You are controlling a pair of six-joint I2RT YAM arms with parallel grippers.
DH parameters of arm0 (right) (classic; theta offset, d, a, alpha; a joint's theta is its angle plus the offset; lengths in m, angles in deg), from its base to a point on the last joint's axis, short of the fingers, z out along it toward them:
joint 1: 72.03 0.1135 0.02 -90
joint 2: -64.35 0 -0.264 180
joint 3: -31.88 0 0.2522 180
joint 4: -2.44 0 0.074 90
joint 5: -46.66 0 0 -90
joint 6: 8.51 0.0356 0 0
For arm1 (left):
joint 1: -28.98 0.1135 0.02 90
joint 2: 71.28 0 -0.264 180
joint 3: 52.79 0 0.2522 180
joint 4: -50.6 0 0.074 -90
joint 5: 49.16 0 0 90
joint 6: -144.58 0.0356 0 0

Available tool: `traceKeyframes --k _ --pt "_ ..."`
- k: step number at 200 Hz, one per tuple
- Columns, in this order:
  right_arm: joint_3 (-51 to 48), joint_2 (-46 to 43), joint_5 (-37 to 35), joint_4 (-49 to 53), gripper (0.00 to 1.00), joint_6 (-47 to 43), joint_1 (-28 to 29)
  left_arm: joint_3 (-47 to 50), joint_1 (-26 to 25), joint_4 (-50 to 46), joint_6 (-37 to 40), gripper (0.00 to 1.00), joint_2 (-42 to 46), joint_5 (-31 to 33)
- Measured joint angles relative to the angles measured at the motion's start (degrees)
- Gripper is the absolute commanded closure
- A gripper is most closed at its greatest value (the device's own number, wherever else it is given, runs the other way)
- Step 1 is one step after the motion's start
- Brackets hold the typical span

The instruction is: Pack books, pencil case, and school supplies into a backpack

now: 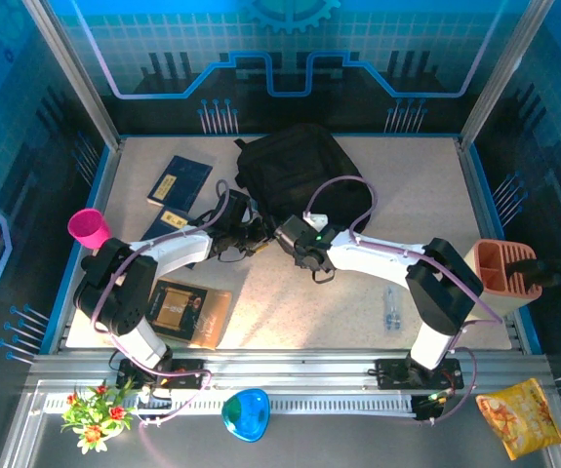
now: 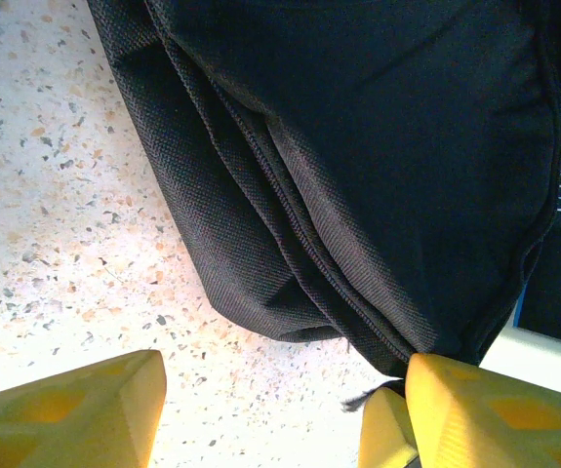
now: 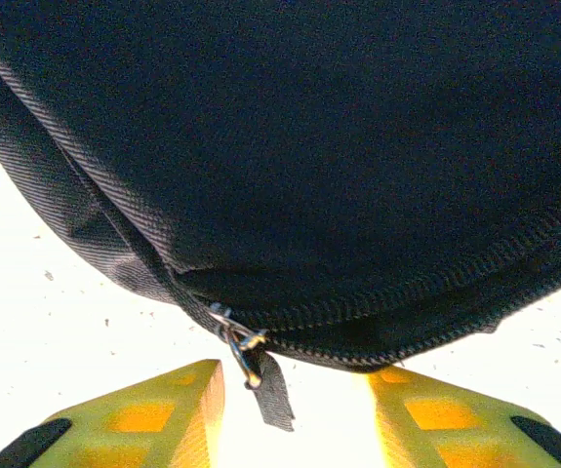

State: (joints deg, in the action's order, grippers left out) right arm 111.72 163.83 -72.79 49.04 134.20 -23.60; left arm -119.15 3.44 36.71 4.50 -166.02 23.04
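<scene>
Yellow left fingers are seen at the bottom of the left wrist view, held apart and grasping nothing. The speckled surface is visible in the gap between them, and one of them is met by the lower corner of the black backpack. The right fingers are likewise spread and released. A zipper pull hangs between them and is gripped by neither, and the zipped seam of the backpack runs just above.

From overhead, the backpack is found at the far middle of the surface, with both arms brought to its near edge, one from each side. A navy book is laid left of the backpack, apart from it. A second navy book lies nearer and is partly covered by the left arm. A black-and-tan book is placed flat at the near left, beside the left arm's base. A pink cup stands at the left edge, and an orange compartment holder is set at the right edge.
</scene>
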Motion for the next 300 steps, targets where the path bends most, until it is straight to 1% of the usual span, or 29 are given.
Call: traceKeyframes --k 49,72,83,108,129,148,165,173,203,215,243,269,300 --pt "0.37 2.58 1.16 -0.79 0.61 -0.24 0.04 0.00 0.00 0.00 -0.02 0.33 0.00 0.00" --pt "0.37 3.02 1.44 -1.22 0.64 -0.24 0.02 0.00 0.00 0.00 -0.04 0.33 0.00 0.00" --pt "0.44 3.23 1.44 -1.44 0.68 -0.33 0.00 0.00 0.00 0.00 -0.20 0.33 -0.07 0.00" --pt "0.85 3.69 1.42 -2.01 0.84 -0.83 -0.11 -0.02 0.00 0.07 -1.09 0.33 -0.55 -0.02" --pt "0.90 3.65 1.38 -2.16 0.94 -1.57 -0.11 -0.07 0.00 0.55 -2.58 0.33 -1.49 -0.04" --pt "0.28 2.60 1.46 -2.89 0.97 -2.12 -0.11 -0.07 0.00 2.21 -4.66 0.34 -2.54 -0.26" --pt "-1.64 -0.61 2.05 -3.76 1.00 -2.47 -0.24 -0.46 0.00 4.26 -6.97 0.34 -4.28 -0.74" --pt "-2.49 -2.23 2.86 -4.22 1.00 -2.67 -0.50 -0.83 0.00 5.20 -7.93 0.35 -5.33 -0.94" --pt "-4.68 -7.04 7.28 -5.60 1.00 -2.84 -2.36 -3.21 -0.11 6.08 -10.12 0.42 -8.55 -0.87" --pt "-5.14 -7.63 8.79 -5.84 1.00 -2.84 -3.13 -4.17 -0.13 6.03 -10.45 0.44 -9.29 -0.24" --pt "-5.90 -8.11 12.61 -6.10 0.99 -2.84 -4.59 -6.10 -0.37 5.51 -10.73 0.46 -10.62 1.27" --pt "-6.10 -8.70 16.15 -6.34 0.95 -3.06 -6.10 -8.83 -0.92 3.96 -10.88 0.47 -13.09 2.62" --pt "-6.12 -9.38 17.53 -5.07 0.93 -3.26 -7.19 -11.26 -1.51 2.03 -10.82 0.59 -15.80 3.93"
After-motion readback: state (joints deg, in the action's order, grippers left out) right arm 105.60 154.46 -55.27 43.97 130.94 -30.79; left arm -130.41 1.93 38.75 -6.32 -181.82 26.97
